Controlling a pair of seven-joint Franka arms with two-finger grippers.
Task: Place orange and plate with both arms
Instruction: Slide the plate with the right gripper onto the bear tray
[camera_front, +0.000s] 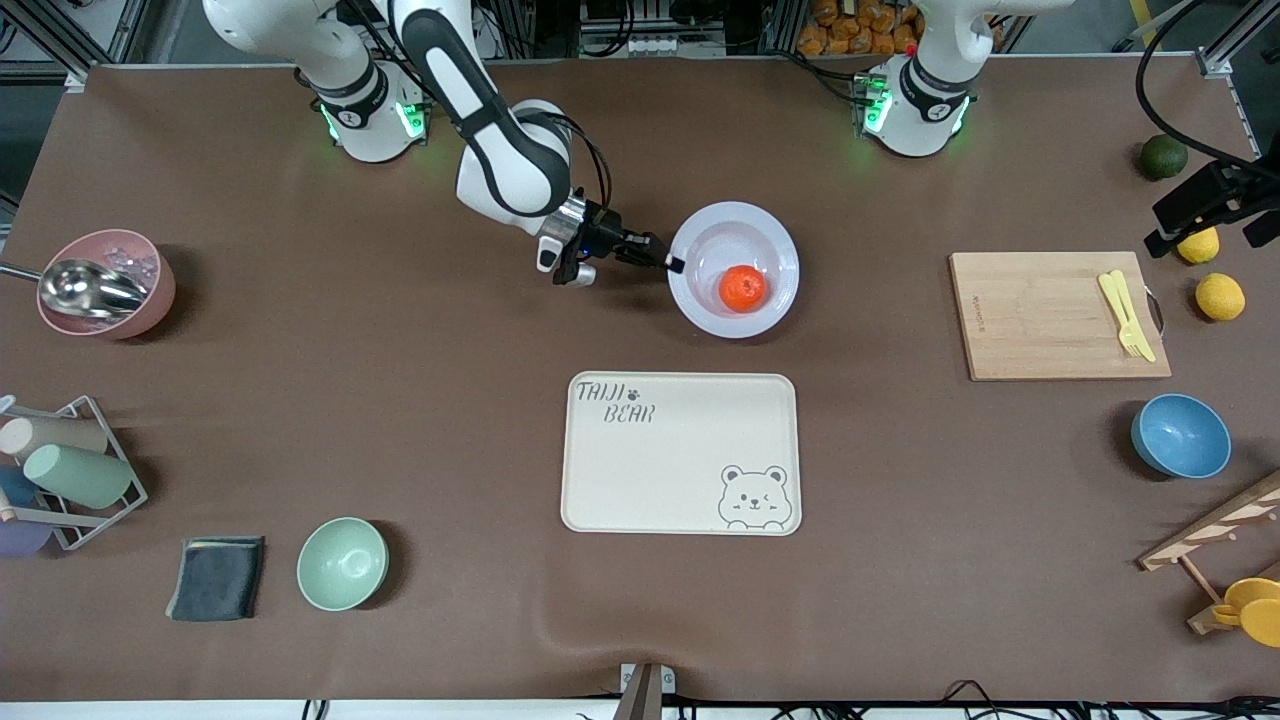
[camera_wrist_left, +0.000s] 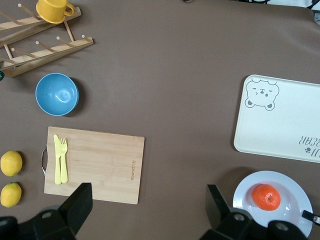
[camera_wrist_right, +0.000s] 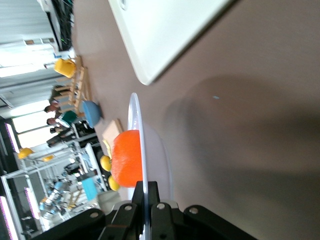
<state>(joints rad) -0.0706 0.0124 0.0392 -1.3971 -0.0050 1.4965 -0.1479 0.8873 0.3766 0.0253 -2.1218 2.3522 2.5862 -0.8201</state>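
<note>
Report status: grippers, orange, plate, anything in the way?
Right gripper shut on the plate rim. Left gripper open, waiting high over the cutting board end. Orange sits in the plate. Nothing between plate and bear tray.

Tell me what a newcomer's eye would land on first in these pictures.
First the bright orange, sitting in the shallow centre of the pale plate mid-table, farther from the front camera than the cream bear-print tray. Next the right claw, shut on the plate's rim at the edge toward the right arm's end. The left claw waits open, up over the wooden cutting board.
</note>
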